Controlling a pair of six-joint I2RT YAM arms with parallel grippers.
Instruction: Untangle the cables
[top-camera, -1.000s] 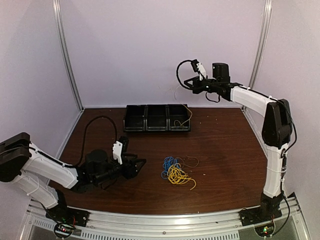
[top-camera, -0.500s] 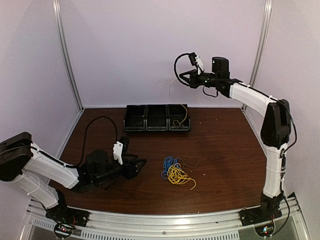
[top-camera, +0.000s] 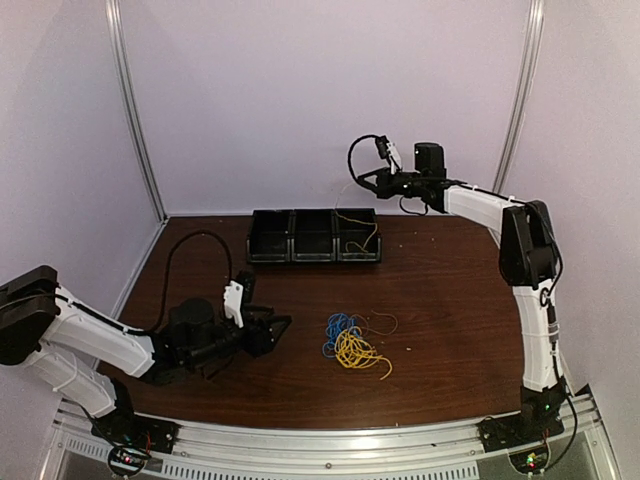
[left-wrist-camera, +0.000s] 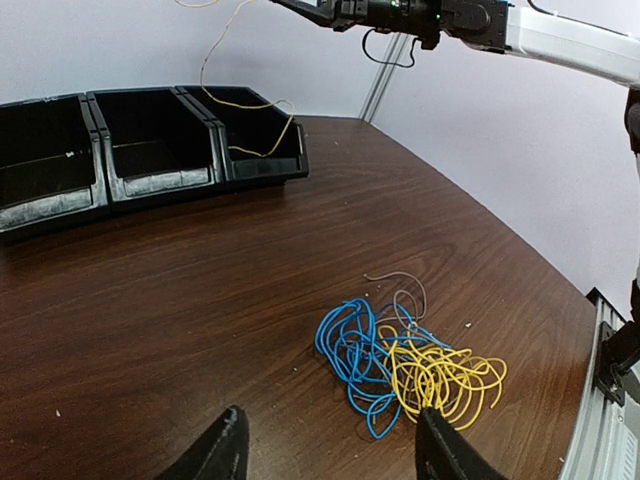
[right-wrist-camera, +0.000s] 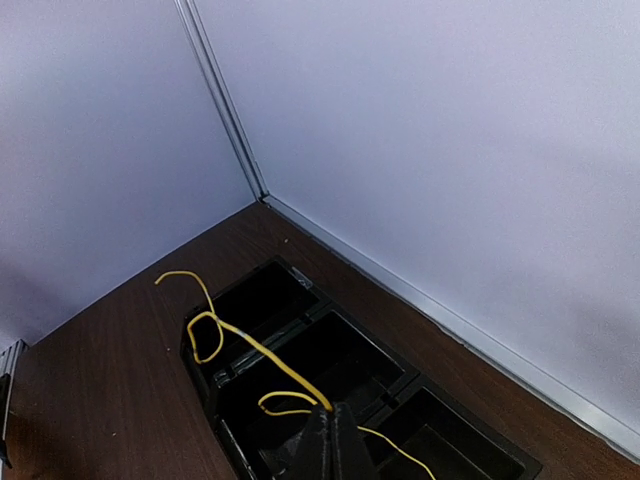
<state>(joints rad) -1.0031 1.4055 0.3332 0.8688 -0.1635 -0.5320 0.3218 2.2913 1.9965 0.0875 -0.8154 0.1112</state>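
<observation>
A tangle of cables lies on the table: a blue coil (top-camera: 340, 328), a yellow coil (top-camera: 358, 352) and a thin brown wire (top-camera: 383, 322). The left wrist view shows the blue coil (left-wrist-camera: 350, 350), the yellow coil (left-wrist-camera: 445, 375) and the brown wire (left-wrist-camera: 405, 295) overlapping. My left gripper (top-camera: 278, 328) is open and empty, low over the table just left of the tangle (left-wrist-camera: 330, 450). My right gripper (top-camera: 360, 180) is raised above the bins and shut (right-wrist-camera: 330, 432) on a separate yellow cable (right-wrist-camera: 255, 345). That cable (top-camera: 374, 236) hangs down into the right compartment.
A black tray of three bins (top-camera: 313, 236) stands at the back middle of the table, also seen in the left wrist view (left-wrist-camera: 150, 150) and right wrist view (right-wrist-camera: 400, 385). Walls and metal corner posts (top-camera: 135, 110) close the back and sides.
My right gripper has moved left and down toward the bins, carrying the yellow cable. The left arm and the tangle have barely moved.
</observation>
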